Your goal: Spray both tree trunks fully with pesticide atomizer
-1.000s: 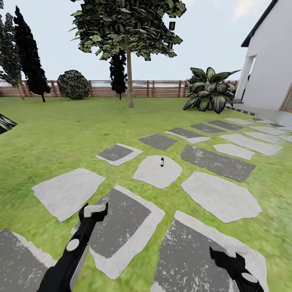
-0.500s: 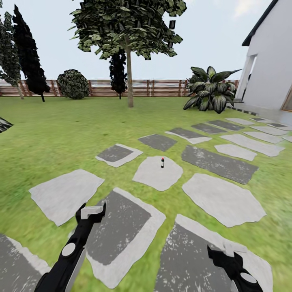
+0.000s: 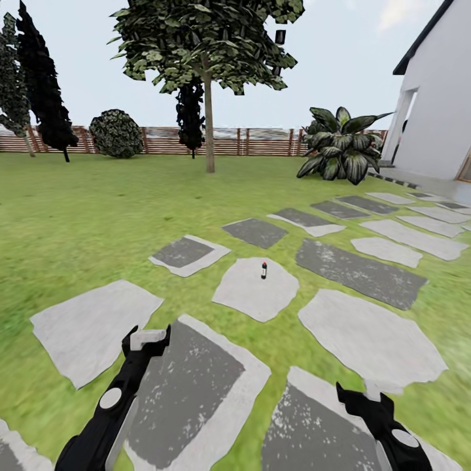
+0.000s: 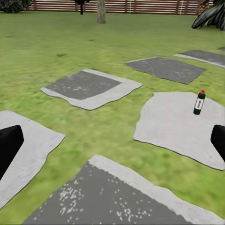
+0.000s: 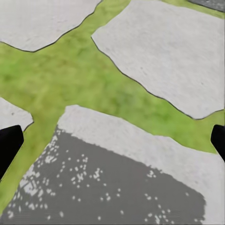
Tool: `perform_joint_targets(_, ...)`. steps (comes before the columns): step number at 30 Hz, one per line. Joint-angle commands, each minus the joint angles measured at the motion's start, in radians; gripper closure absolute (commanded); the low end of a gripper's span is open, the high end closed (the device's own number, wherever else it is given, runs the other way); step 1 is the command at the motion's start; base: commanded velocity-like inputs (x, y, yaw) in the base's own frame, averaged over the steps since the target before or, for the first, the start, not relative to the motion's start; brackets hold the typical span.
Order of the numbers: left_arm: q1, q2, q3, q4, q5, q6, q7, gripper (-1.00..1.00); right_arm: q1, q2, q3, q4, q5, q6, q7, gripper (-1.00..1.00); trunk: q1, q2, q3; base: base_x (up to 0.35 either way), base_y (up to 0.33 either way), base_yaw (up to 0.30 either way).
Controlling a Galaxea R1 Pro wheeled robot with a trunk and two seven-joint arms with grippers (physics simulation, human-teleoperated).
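Pesticide atomizer [image 3: 263,269] stands upright on a pale paving stone [image 3: 252,294], red cap uppermost, well short of the tree [image 3: 209,124] by the fence [image 3: 261,142]. Left gripper [image 3: 147,339] and right gripper [image 3: 363,396] hang nearer, fingers spread wide, empty.

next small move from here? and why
Probably keep rolling forward toward the pesticide atomizer. It stands upright on a pale paving stone well ahead of both arms, seemingly out of reach. The left gripper and right gripper hang open and empty over nearer stones, so closing the distance should come before any reach.
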Motion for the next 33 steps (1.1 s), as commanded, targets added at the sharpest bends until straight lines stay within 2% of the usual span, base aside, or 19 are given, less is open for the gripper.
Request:
perform_joint_targets(1,0.000,0.000,0.000,0.000,0.000,0.000,0.000,-1.00,0.000,-0.001,-0.001,0.000,0.000,0.001,-0.001,-1.00,0.000,0.000,0.000,0.326,0.000,0.000)
perform_joint_targets(6,-0.001,0.000,-0.001,0.000,-0.002,0.001,0.001,-1.00,0.000,-0.008,-0.002,-0.001,0.000,0.002,-0.002,-1.00,0.000,0.000,0.000,0.326,0.000,0.000)
perform_joint_targets(11,-0.001,0.002,-0.001,0.001,-0.003,0.001,0.001,-1.00,0.000,-0.036,-0.002,-0.002,0.000,0.002,-0.003,-1.00,0.000,0.000,0.000,0.326,0.000,0.000)
perform_joint_targets(22,-0.001,0.003,-0.001,0.002,-0.002,0.002,0.001,-1.00,0.000,-0.039,0.001,-0.082,0.000,0.002,-0.003,-1.00,0.000,0.000,0.000,0.322,0.082,-0.018)
perform_joint_targets(33,-0.001,0.003,0.000,0.003,-0.001,0.002,0.001,-1.00,0.000,-0.039,0.001,-0.087,-0.001,0.002,-0.003,-1.00,0.000,0.000,0.000,0.290,0.186,-0.246)
